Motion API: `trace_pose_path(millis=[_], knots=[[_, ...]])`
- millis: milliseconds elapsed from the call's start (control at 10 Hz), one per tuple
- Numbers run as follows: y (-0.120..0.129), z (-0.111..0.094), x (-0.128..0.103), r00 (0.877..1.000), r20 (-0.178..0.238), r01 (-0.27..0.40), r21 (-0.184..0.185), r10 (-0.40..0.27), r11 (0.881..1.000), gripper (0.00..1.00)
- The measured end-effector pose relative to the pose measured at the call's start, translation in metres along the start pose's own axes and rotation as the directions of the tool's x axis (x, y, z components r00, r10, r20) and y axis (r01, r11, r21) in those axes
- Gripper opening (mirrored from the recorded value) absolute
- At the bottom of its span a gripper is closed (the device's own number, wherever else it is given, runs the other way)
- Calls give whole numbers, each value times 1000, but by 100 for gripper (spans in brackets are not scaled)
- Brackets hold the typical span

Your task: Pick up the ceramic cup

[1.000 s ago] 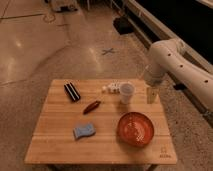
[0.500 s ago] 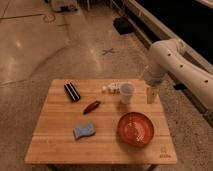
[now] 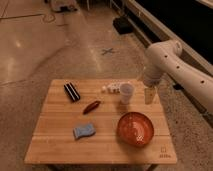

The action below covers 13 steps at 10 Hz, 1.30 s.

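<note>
Camera view gives you the wooden table (image 3: pixel 55 145) first, with the white arm (image 3: pixel 170 62) reaching in over its far right corner. The orange bowl (image 3: pixel 135 128) sits near the front right. A blue sponge (image 3: pixel 84 131) lies to its left, a black block (image 3: pixel 72 92) sits toward the far left, and a red pepper (image 3: pixel 91 106) lies between those two. The ceramic cup (image 3: pixel 126 93) stands upright toward the far right of the table, beyond the bowl and apart from it, with a few small white pieces (image 3: pixel 111 88) just beside it on its left. The gripper (image 3: pixel 149 95) hangs just to the right of the cup, high over the table, its fingers spread with nothing between them. Treat the cup as light but rigid and breakable. Its glazed wall is probably slick, so a loose pinch could let it slide. A knock from a fingertip could tip it, since the base looks narrower than the mouth. You see no handle, so take it across the body, one finger on each side, a little above mid-height, where the taper should keep it from slipping down through the grip. Close firmly but gently, and steer clear of the white pieces and the bowl.
</note>
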<state>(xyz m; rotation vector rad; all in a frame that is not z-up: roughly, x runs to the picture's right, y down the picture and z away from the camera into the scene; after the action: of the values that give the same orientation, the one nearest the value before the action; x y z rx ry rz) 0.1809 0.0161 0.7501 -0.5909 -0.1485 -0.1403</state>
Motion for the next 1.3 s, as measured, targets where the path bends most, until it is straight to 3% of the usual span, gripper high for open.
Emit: trace_pose_path(millis=[200,600,1300], knots=[[-4,16,-14,1000,-2,24,-5,-24,1000,80],[-5,47,-18,999,1,36,-10,-36,999,80],[-11,66,-20,998,4,63,-4,-63,998,80]])
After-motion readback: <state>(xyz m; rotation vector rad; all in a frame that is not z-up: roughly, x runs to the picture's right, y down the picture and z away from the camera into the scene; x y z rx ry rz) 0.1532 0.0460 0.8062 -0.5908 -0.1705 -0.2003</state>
